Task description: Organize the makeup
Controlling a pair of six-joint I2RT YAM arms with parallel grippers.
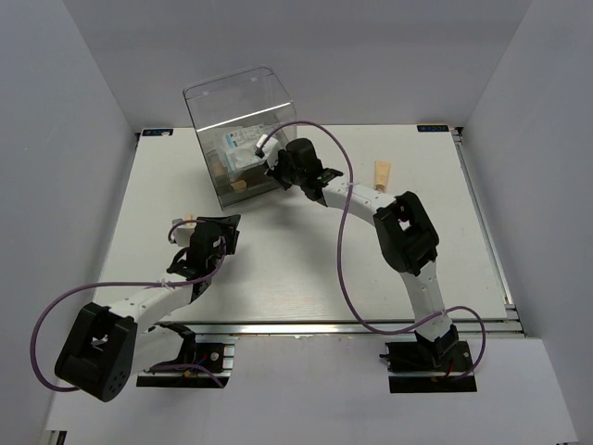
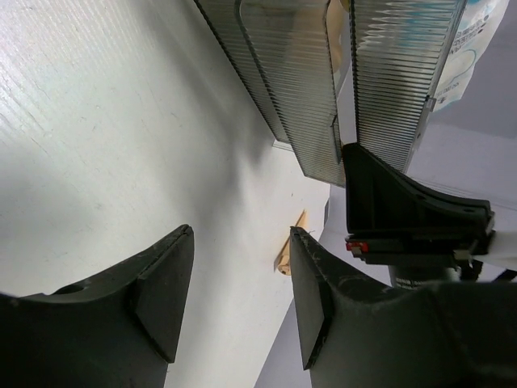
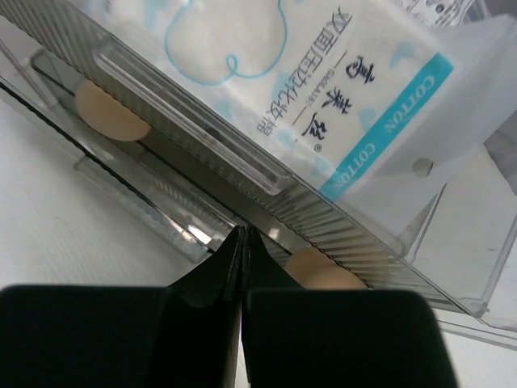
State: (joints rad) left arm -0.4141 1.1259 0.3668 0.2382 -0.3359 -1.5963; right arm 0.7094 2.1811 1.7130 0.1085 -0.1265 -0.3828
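The clear drawer box [image 1: 243, 130] stands at the back left. White-and-blue packets [image 1: 239, 146] lie in its upper drawer, and one shows large in the right wrist view [image 3: 323, 89]. Peach sponges [image 3: 109, 115] [image 3: 319, 271] sit in the lower drawer. My right gripper [image 1: 274, 171] is shut and empty, its tips [image 3: 242, 233] at the ribbed drawer front. A tan cone tube [image 1: 381, 174] lies on the table right of the box; it also shows in the left wrist view [image 2: 287, 255]. My left gripper [image 1: 222, 227] [image 2: 241, 234] is open and empty above the table.
A small tan piece [image 1: 184, 222] shows beside the left wrist; I cannot tell what it is. The ribbed drawer fronts [image 2: 307, 89] fill the top of the left wrist view, with the right arm [image 2: 404, 218] below them. White walls enclose the table [image 1: 296, 269].
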